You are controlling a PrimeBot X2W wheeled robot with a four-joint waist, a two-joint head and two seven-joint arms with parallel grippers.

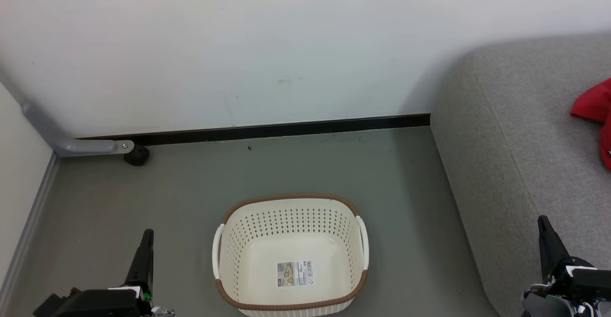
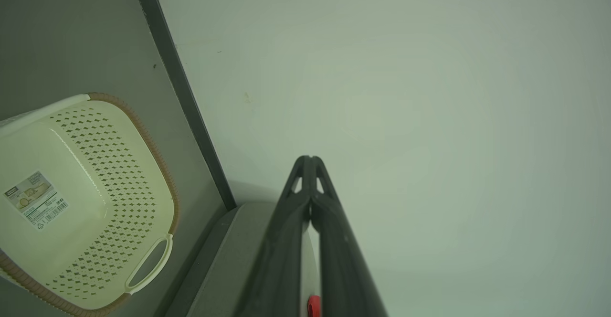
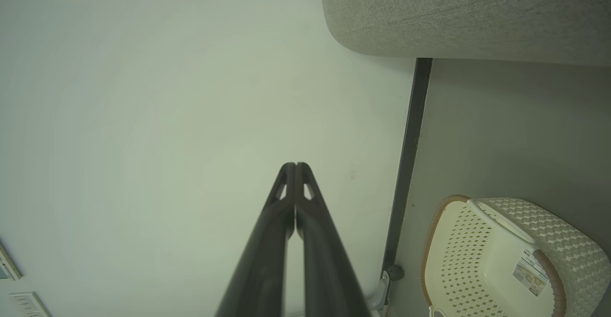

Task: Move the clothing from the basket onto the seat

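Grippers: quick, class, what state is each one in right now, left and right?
Left gripper: closed, holding nothing.
Right gripper: closed, holding nothing.

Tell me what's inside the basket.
Inside the basket there is a paper label stuck on its bottom and no fabric. Nothing covers the bottom, so nothing lies hidden there. The clothing lies on the seat.

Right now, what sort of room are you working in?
Likely a living-room corner: a large grey woven-fabric sofa by a plain white wall, a cream perforated plastic laundry basket on the grey floor, and red clothing on the sofa.
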